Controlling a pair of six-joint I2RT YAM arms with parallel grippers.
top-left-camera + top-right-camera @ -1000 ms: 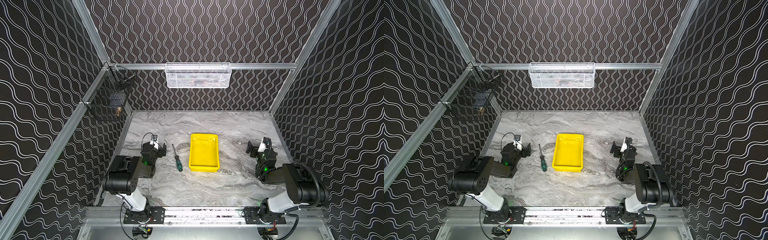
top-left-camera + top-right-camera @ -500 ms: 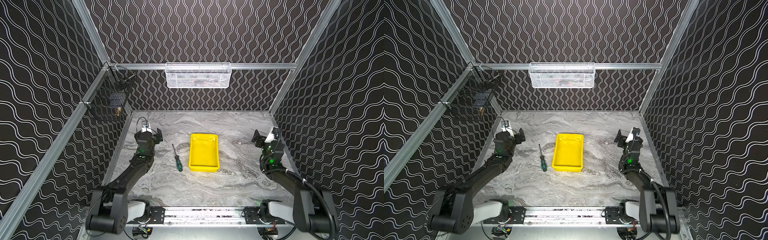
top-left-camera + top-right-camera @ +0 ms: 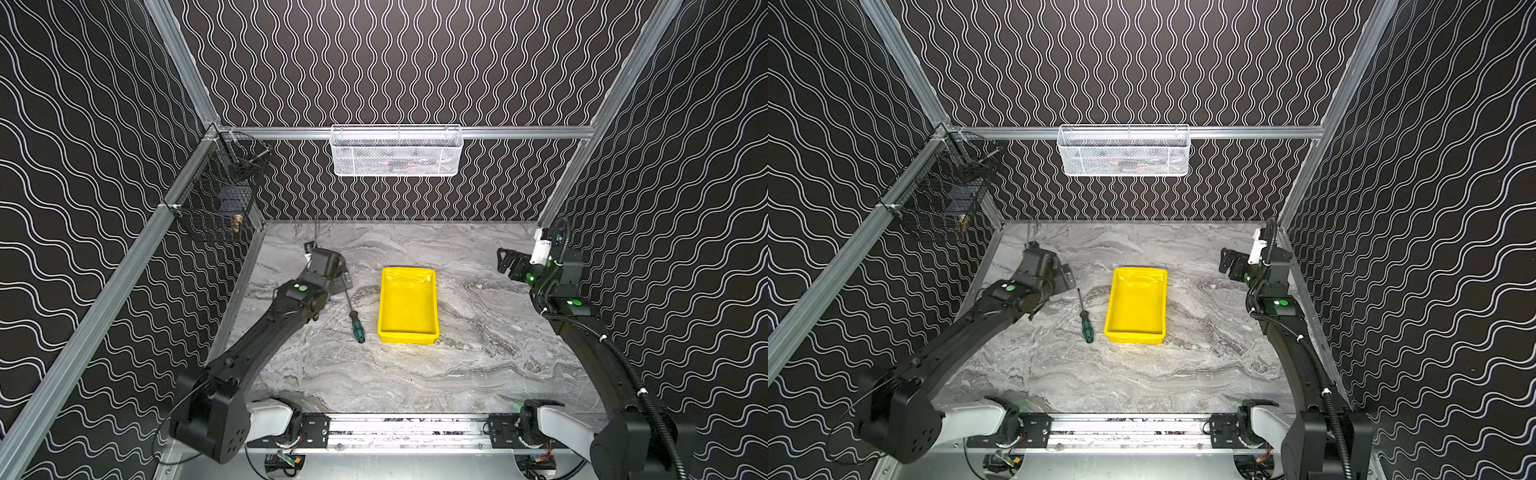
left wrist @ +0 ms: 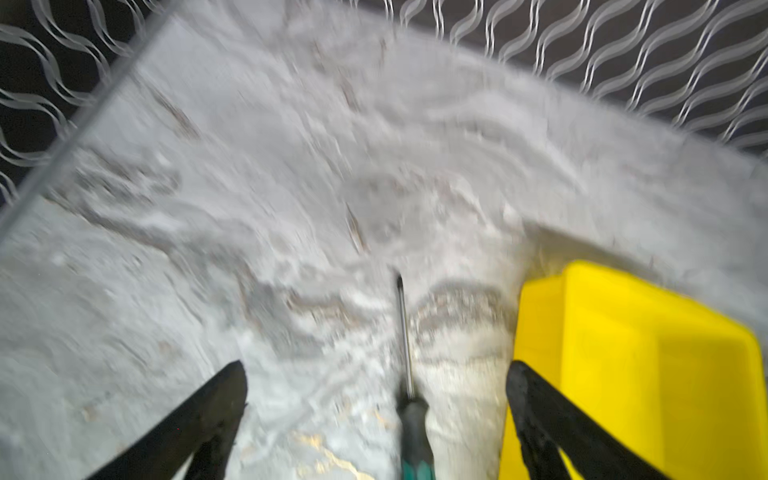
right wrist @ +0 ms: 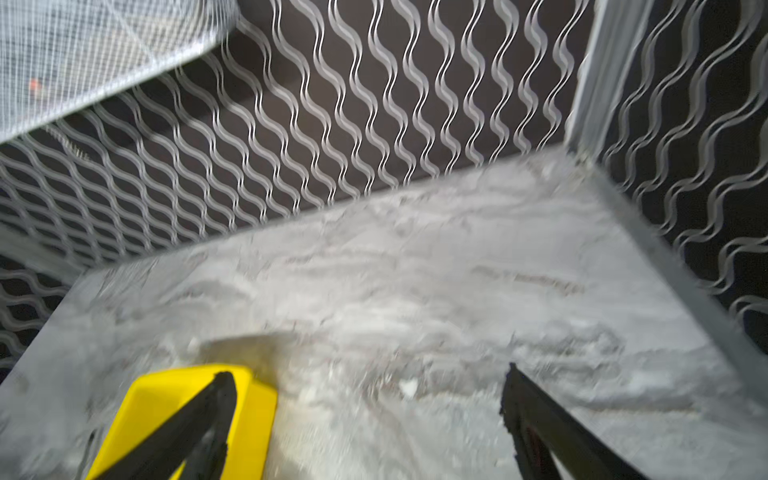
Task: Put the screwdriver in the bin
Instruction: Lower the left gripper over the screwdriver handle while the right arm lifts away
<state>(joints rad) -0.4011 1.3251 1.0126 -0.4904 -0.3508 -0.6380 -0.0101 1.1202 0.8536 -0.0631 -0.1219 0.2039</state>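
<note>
Left gripper [image 4: 376,370] jaws spread, empty; screwdriver [image 4: 405,332] lies below, between them, untouched, handle cut off at frame edge. Bin [image 4: 623,353] just outside one jaw, blurred, partly out of frame. Right gripper [image 5: 365,378] jaws spread, empty

The bin [image 3: 408,337] is showing bright yellow on a tabletop [image 3: 415,382] that is carrying grey marble veining. The screwdriver [image 3: 354,318] is showing a green-and-black handle and a dark shaft. The walls [image 3: 395,62] are running white wavy lines over black. A white mesh basket [image 3: 395,151] is hanging at the far side, a black wire basket [image 3: 212,208] on the left.
</note>
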